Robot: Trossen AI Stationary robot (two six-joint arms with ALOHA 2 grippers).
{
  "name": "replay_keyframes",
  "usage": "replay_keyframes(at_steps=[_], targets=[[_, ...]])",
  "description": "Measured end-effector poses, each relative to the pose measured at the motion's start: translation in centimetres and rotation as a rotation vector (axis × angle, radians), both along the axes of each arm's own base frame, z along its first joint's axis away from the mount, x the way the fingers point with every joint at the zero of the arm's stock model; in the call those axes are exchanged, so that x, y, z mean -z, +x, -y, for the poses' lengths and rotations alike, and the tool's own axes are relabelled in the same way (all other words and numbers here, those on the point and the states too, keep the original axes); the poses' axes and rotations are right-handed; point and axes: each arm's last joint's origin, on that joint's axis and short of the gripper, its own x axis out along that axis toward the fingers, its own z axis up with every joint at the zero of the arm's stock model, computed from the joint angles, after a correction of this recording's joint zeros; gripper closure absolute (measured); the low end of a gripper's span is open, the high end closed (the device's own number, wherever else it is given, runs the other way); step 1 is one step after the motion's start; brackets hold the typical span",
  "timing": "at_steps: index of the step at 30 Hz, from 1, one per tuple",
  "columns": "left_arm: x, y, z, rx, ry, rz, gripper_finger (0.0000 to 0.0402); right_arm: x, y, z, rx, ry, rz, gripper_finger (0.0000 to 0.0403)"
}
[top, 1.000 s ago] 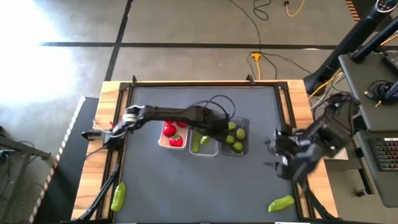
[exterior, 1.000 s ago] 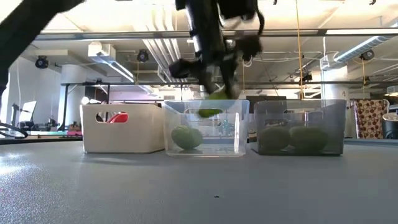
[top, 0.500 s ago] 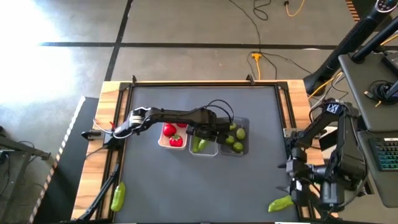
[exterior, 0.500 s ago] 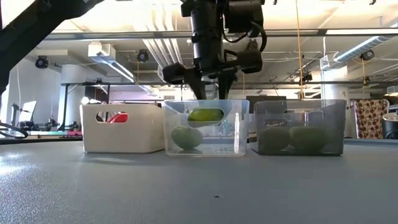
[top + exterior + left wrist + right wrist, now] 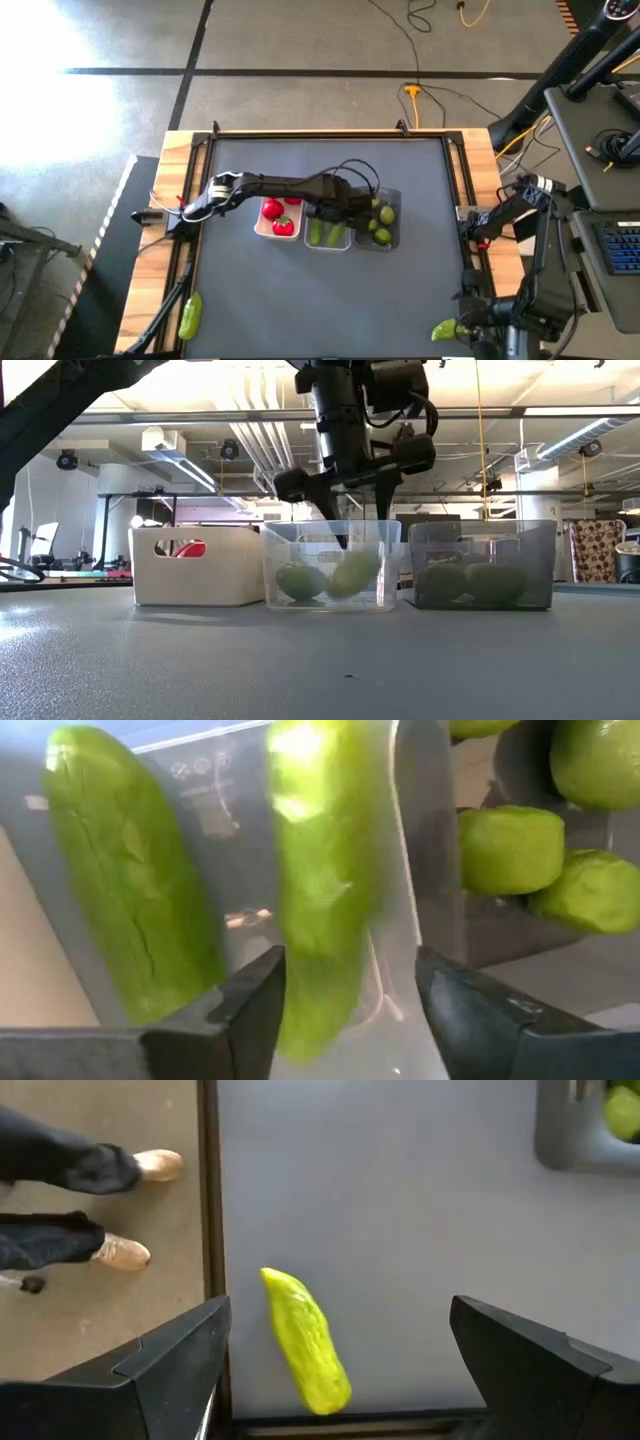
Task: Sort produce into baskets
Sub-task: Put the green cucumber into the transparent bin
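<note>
From my console the sorting looks mostly done: the opaque white tray [image 5: 277, 222] holds red tomatoes [image 5: 272, 210], the clear plastic tray [image 5: 328, 236] beside it two long green cucumbers [image 5: 352, 573], the smoky grey tray [image 5: 380, 226] limes [image 5: 386, 214]. Two cucumbers remain (by my reckoning), one [image 5: 190, 315] well left of the clear tray, one [image 5: 452, 327] well right. My left gripper [image 5: 342, 525] hangs over the clear tray, jaws wide and empty, while the right gripper [image 5: 335, 1380] hovers over that right-hand cucumber, jaws wide.

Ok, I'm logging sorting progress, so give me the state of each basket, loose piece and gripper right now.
White basket: holds tomatoes.
Clear basket: two cucumbers inside.
Grey basket: holds limes.
Left gripper: open over the clear basket, empty.
Right gripper: open above a loose cucumber.
Another cucumber: unsorted, at the table's left edge.
</note>
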Motion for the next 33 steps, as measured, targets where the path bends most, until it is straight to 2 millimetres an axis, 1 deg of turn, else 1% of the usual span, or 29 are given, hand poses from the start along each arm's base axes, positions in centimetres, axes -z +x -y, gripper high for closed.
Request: replay_keyframes(at_steps=[4, 8, 10, 13, 15, 17, 19, 21, 24, 27, 28, 31, 33], targets=[[-1.3, -0.2, -0.2, 0.016, 0.008, 0.005, 0.0172, 1.0, 0.5, -1.2, -0.018, 0.002, -0.001, 0.0035], [-2.8, -0.7, -0.1, 0.054, 0.058, -0.005, 0.0168, 2.0, 0.6, -2.1, -0.03, -0.002, -0.062, 0.0035], [-4.3, -1.0, 0.5, 0.096, 0.11, 0.006, 0.017, 2.9, 0.7, -2.7, -0.054, -0.015, -0.122, 0.0035], [-7.5, -1.6, 2.2, 0.206, 0.186, 0.048, 0.017, 4.8, 1.0, -3.9, -0.119, -0.04, -0.235, 0.0035], [-9.3, -2.3, 3.7, 0.258, 0.246, 0.043, 0.0171, 6.2, 1.6, -4.6, -0.138, -0.047, -0.316, 0.0035], [-10.3, -3.1, 5.4, 0.306, 0.31, 0.043, 0.0171, 7.4, 2.5, -4.9, -0.121, -0.053, -0.372, 0.0035], [-11.0, -4.4, 7.4, 0.355, 0.352, 0.039, 0.0171, 8.3, 3.5, -5.1, -0.106, -0.057, -0.398, 0.0035], [-12.1, -6.2, 9.8, 0.405, 0.378, 0.038, 0.0171, 9.0, 4.3, -5.0, -0.11, -0.067, -0.412, 0.0035], [-12.9, -8.9, 13.4, 0.447, 0.435, 0.01, 0.0171, 10.3, 5.0, -4.6, -0.139, -0.102, -0.457, 0.0035], [-13.2, -11.9, 16.8, 0.457, 0.482, 0.002, 0.0171, 11.7, 4.9, -4.4, -0.149, -0.073, -0.566, 0.0035], [-13.5, -13.0, 17.9, 0.458, 0.493, 0.027, 0.0171, 12.2, 4.8, -4.4, -0.152, -0.066, -0.584, 0.0035], [-14.0, -16.4, 20.5, 0.482, 0.531, 0.082, 0.0171, 13.4, 4.6, -4.5, -0.145, -0.044, -0.585, 0.0035], [-13.8, -18.4, 21.9, 0.496, 0.572, 0.106, 0.0171, 14.2, 4.5, -4.3, -0.145, -0.049, -0.587, 0.0035]])
